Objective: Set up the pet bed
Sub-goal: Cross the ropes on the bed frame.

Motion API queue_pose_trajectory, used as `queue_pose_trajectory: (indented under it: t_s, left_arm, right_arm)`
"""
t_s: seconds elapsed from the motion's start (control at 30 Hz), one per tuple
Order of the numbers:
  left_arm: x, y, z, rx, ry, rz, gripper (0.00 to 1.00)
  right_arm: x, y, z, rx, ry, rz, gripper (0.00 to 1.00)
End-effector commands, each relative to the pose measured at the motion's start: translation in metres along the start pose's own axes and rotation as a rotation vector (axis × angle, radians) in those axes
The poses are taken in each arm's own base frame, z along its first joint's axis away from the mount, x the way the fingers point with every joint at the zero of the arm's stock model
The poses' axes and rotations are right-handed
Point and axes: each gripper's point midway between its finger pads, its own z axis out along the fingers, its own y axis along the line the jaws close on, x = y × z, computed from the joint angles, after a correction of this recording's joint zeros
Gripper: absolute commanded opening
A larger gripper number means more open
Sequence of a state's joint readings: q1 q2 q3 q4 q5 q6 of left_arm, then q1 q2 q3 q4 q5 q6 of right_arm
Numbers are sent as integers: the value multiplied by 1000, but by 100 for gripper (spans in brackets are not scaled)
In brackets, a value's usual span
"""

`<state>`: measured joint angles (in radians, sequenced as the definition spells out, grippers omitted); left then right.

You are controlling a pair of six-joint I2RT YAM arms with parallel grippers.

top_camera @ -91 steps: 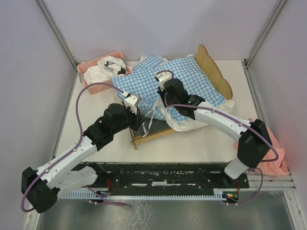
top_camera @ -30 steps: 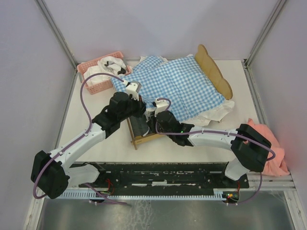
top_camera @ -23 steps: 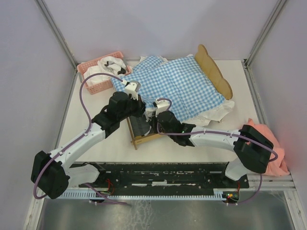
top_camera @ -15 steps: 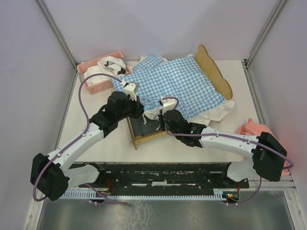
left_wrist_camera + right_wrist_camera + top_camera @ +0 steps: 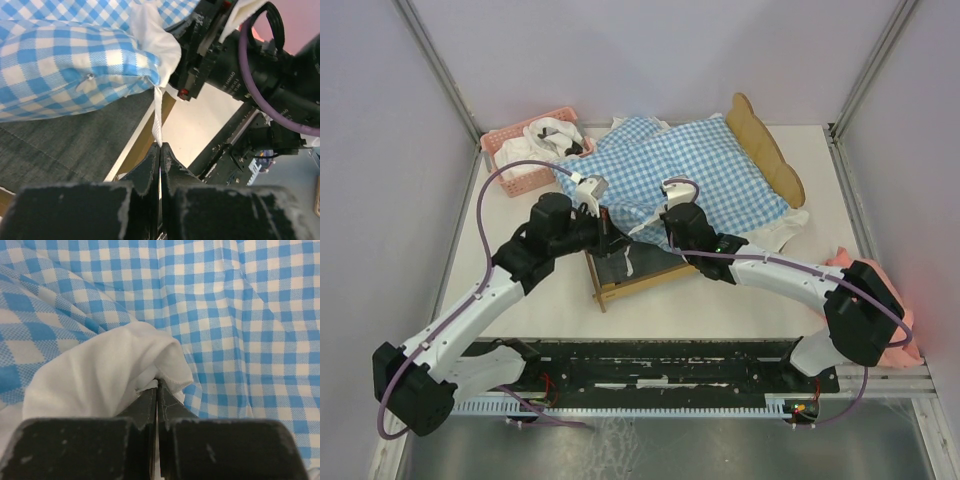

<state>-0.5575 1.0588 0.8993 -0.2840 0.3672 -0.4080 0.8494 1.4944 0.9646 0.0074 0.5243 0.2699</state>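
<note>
The pet bed stands mid-table, its wavy wooden headboard (image 5: 766,147) at the far right and its foot rail (image 5: 632,286) nearest me. A strip of dark grey base (image 5: 617,266) shows at the foot. Blue-white gingham bedding (image 5: 692,178) covers the rest. My left gripper (image 5: 610,226) is shut on a thin white tie (image 5: 158,115) that runs taut from the bedding's corner (image 5: 65,65), over the grey base (image 5: 55,150). The left gripper (image 5: 160,146) sits above the wood rail (image 5: 142,137). My right gripper (image 5: 666,216) is shut on the bedding's white ruffle (image 5: 100,375), with its tips (image 5: 158,382) against gingham (image 5: 230,315).
A pink basket (image 5: 509,146) holding white cloth (image 5: 550,133) stands at the back left. A pink cloth (image 5: 898,318) lies at the table's right edge behind the right arm's elbow. Metal posts frame the corners. A black rail (image 5: 670,368) runs along the near edge.
The right gripper shut on the white ruffle at the bed's foot and lifted it back toward the bedding. The left gripper, still shut on the tie, shifted slightly right and up.
</note>
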Motion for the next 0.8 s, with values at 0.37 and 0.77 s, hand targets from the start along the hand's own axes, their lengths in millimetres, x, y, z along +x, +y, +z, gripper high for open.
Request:
queue_pose_trajectory:
  t_s: [0.37, 0.77]
  left_arm:
    - [15, 20, 11, -23, -51, 33, 3]
    - [45, 37, 22, -41, -28, -45, 3]
  right_arm:
    - [-30, -3, -2, -1, -83, 38, 2]
    - [-27, 2, -3, -29, -75, 66, 2]
